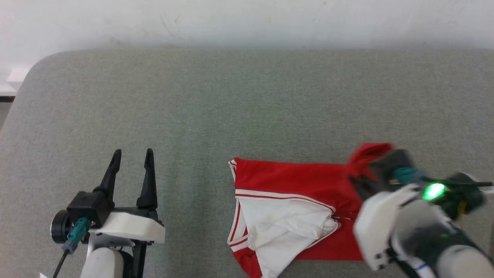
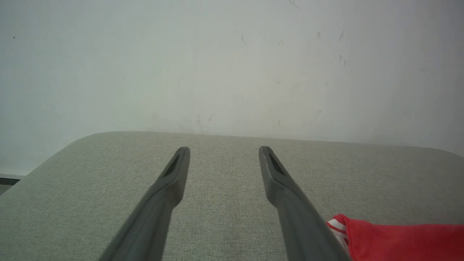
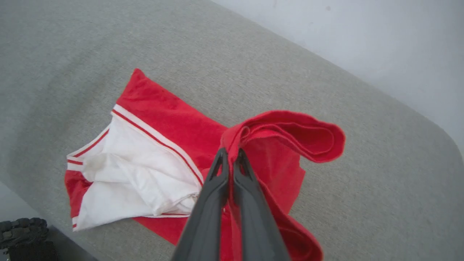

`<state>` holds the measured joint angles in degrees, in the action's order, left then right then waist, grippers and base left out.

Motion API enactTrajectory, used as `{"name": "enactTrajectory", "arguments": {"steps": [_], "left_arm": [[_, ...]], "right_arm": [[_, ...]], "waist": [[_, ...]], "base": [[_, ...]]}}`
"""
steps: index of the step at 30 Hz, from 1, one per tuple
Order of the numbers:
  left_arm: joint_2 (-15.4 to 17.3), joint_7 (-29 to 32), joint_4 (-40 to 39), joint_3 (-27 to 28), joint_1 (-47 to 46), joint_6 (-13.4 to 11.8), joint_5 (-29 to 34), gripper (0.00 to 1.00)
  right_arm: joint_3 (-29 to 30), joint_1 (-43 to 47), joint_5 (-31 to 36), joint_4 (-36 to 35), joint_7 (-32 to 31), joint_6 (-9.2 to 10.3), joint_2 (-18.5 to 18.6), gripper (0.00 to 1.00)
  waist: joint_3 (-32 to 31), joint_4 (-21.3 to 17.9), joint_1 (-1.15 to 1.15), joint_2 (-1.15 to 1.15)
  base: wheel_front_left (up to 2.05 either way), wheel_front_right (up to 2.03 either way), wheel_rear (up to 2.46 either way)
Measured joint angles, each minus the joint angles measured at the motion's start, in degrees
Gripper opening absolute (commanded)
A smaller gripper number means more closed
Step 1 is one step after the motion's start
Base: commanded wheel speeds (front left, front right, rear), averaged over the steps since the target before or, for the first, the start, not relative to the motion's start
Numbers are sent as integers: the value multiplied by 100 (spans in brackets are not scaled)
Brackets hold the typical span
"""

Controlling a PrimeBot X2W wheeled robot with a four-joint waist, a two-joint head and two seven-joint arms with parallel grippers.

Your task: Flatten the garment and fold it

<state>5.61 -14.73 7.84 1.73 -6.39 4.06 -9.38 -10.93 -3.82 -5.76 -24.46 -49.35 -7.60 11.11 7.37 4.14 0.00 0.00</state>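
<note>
A grey fabric-covered table (image 1: pixel 231 96) with rounded corners stands against a plain pale wall (image 1: pixel 247 19), seen from above by the head camera. The garment (image 1: pixel 293 181), a red shirt, lies partly folded on the right half of the table, near its front edge. A crumpled white sleeve (image 1: pixel 281 227) lies on top of the red cloth, edged with red and white striped trim (image 1: pixel 278 195). The right gripper (image 1: pixel 357 178) is at the shirt's right end, blurred in this view, with a bright green light (image 1: pixel 433 191) glowing on its wrist. In the right wrist view the right gripper (image 3: pixel 231 152) has its two dark fingers pressed together on a pinch of red cloth, and this corner of the garment (image 3: pixel 163 116) is lifted off the table, with a loose red fold curling over beyond the fingertips to the right. The rest of the shirt lies flat on the table (image 3: pixel 362 181), the white sleeve (image 3: pixel 127 163) to the left of the fingers. The left gripper (image 1: pixel 132 152) is at the lower left of the head view, well apart from the shirt, fingers spread wide with nothing between them. In the left wrist view the left gripper (image 2: pixel 224 149) points across the bare table (image 2: pixel 90 174) toward the wall (image 2: pixel 217 65), and a red edge of the garment (image 2: pixel 398 241) with a bit of striped trim shows at the lower right, just beside the right-hand finger
</note>
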Motion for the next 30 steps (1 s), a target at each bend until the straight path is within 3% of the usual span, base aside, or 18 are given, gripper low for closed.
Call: {"name": "enactTrajectory", "arguments": {"steps": [5, 8, 20, 21, 22, 26, 30], "left_arm": [[-24, 0, 4, -16, -96, 44, 13, 100], [-60, 0, 4, -25, -136, 51, 32, 100], [-175, 0, 16, -37, -288, 93, 32, 100], [-178, 0, 16, -35, -292, 93, 33, 100], [-181, 0, 22, -35, -292, 93, 33, 100], [-188, 0, 42, -18, -292, 94, 36, 100], [-197, 0, 44, 13, -289, 96, 42, 100]], "right_arm": [[-1183, -628, -147, 408, 74, -1, -35, 0], [-1611, -985, -159, 978, 245, -1, -212, 0], [-2601, -1980, -649, 3476, 968, 0, -666, 0], [-2661, -2012, -770, 3613, 971, 0, -683, 32], [-2747, -2051, -888, 3727, 970, 1, -689, 100], [-2872, -2091, -1402, 3795, 1206, 1, -743, 100], [-2509, -2079, -1653, 3364, 2068, 2, -781, 100]], "waist": [[89, 105, 0, 0], [175, 176, 0, 0], [530, 472, 1, 0], [542, 486, 1, 0], [549, 495, 1, 0], [496, 480, 0, 0], [391, 418, 0, 0]], "base": [[0, 0, 0], [0, 0, 0], [0, 0, 0], [0, 0, 0], [0, 0, 0], [0, 0, 0], [0, 0, 0]]}}
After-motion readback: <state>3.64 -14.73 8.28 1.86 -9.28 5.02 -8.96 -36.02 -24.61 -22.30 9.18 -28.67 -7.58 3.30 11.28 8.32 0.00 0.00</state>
